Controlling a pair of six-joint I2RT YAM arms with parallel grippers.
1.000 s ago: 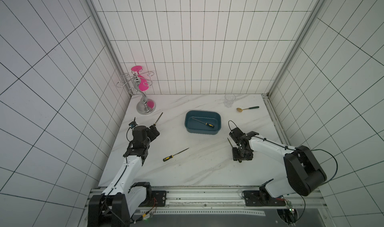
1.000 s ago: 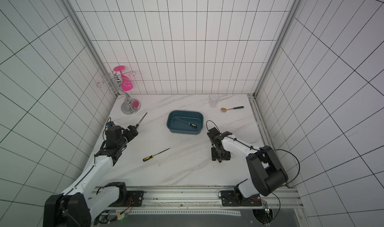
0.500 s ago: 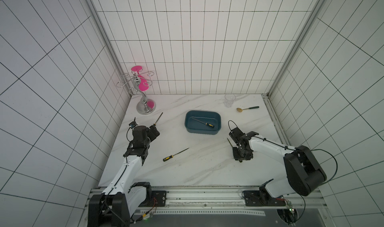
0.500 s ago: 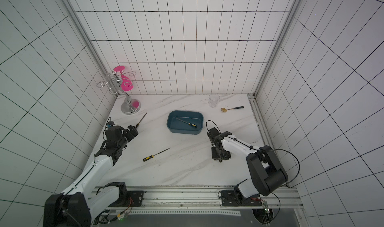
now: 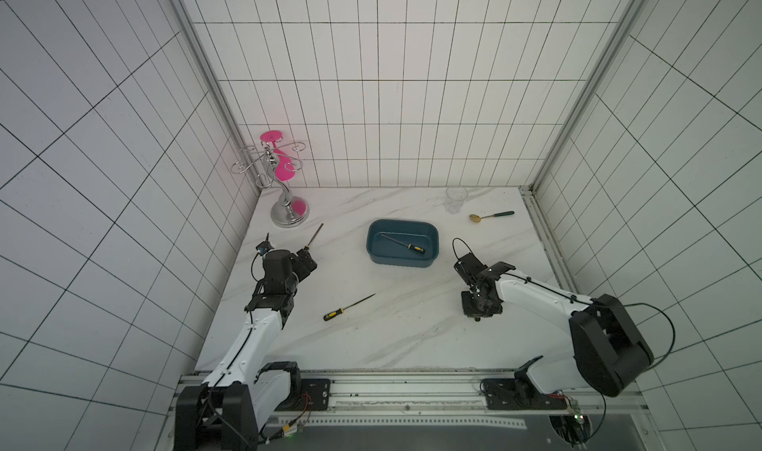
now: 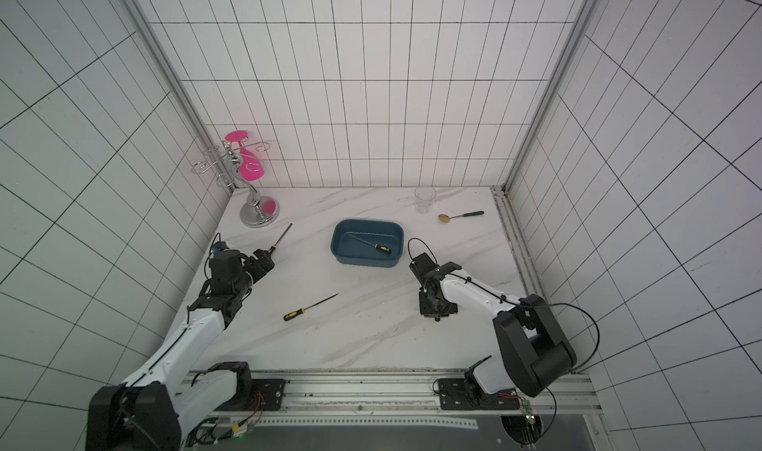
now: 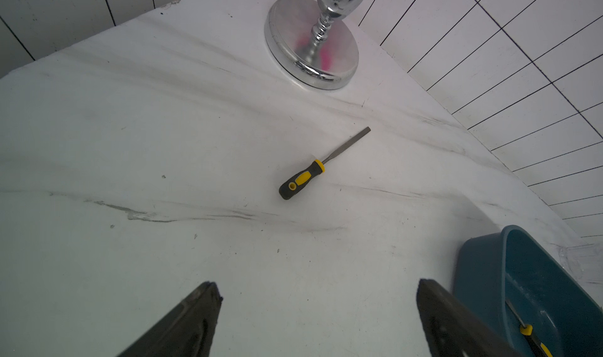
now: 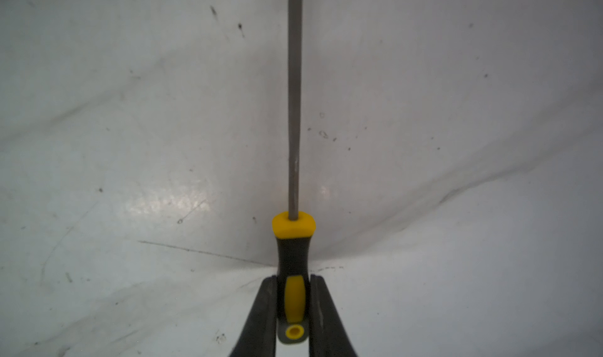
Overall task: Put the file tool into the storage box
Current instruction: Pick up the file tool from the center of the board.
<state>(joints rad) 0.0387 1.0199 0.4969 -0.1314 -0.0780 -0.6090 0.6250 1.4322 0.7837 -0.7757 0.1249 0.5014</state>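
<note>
Two white-and-black arms reach up from the lower edge of both top views across a white marble table [image 5: 412, 346]. At centre left, the left gripper [image 7: 318, 309] hangs low with its jaws spread wide and nothing between them. At centre right, the right gripper [image 8: 293, 285] points down at the tabletop. Its jaws pinch the black-and-yellow handle of the fourth file [image 8: 294, 136], whose grey shaft runs straight out ahead of them. Whether that file is lifted or lies on the marble cannot be told.

A chrome stand [image 5: 290, 216] rises at the table's upper left corner with a pink glass [image 5: 283, 171] hung on it. The storage box [image 5: 400, 261], dark teal, sits just above the table's centre. The boxed file [image 5: 402, 242] lies slantwise on its floor. A clear glass cup [image 5: 455, 199] stands at the upper right.

The left file [image 5: 314, 235] lies just above the left gripper, pointing up and right, past the stand. The middle file [image 5: 348, 306] lies lower, between the arms and apart from both. A gold spoon [image 5: 490, 216] with a dark handle lies beside the cup.
</note>
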